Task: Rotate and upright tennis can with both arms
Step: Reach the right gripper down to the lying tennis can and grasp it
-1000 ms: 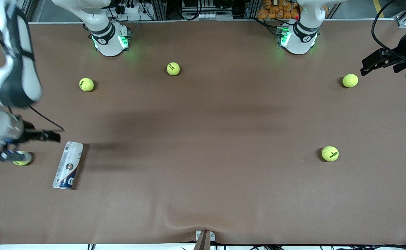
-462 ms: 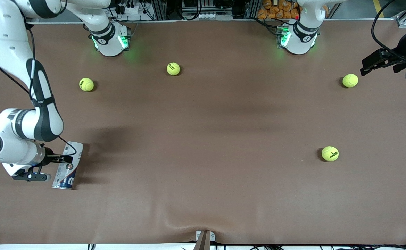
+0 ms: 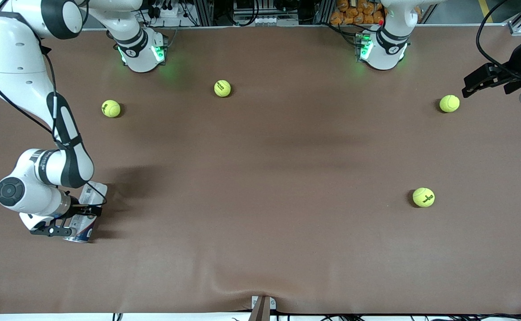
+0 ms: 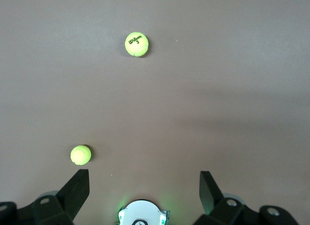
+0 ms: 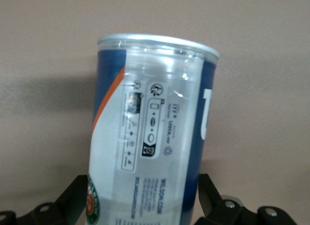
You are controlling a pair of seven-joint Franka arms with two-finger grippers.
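Observation:
The tennis can [image 3: 93,191] lies on its side on the brown table near the right arm's end, with its silvery rim toward the front camera. My right gripper [image 3: 76,221] is down over the can's middle, open, with one finger on each side of it. In the right wrist view the can [image 5: 155,133] fills the space between the fingertips [image 5: 207,193] of the right gripper [image 5: 143,200]. My left gripper [image 3: 470,87] waits open and empty over the left arm's end of the table; the left wrist view shows it [image 4: 144,188] holding nothing.
Several yellow-green tennis balls lie loose: one [image 3: 111,108] and one [image 3: 222,88] toward the bases, one [image 3: 449,103] beside my left gripper, one [image 3: 423,197] nearer the front camera. The right arm's elbow [image 3: 46,171] is raised up, away from the can.
The right arm has swung in from the table's end and its gripper has come down around the can's middle. The can has hardly moved. The left arm has not moved.

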